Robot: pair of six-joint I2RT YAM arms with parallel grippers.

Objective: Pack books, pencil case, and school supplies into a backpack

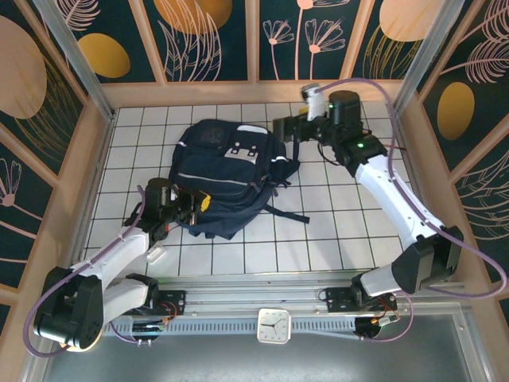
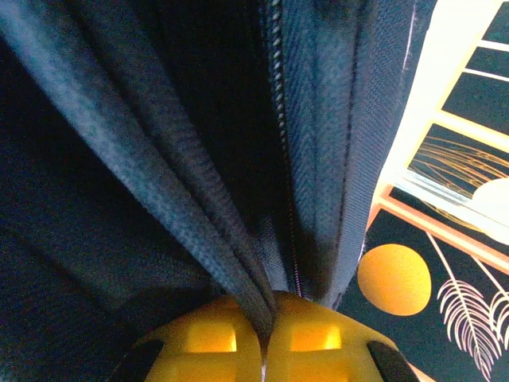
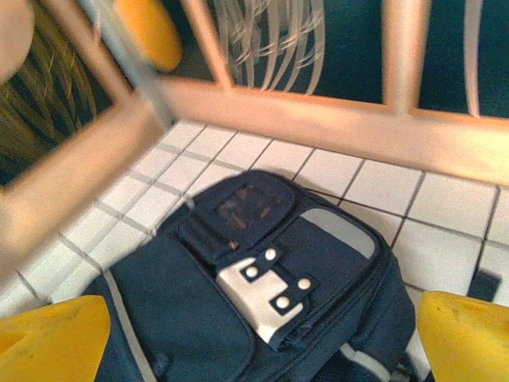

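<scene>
One tool (image 2: 264,338) — left — around backpack (image 2: 159,199) fabric

Navy backpack (image 1: 231,171) flat, front up, ctr-left on tiled table (image 1: 318,231)

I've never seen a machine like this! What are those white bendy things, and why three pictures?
They are two robot arms, each ending in a two-finger gripper. One picture looks down from above; the other two come from small cameras on the wrists, so yellow fingers show at the bottom. On the white tiled table lies a big navy backpack. The left gripper is shut, pinching a fold of the backpack's fabric beside its zipper. The right gripper hangs open by the bag's far right side, holding nothing.
</scene>
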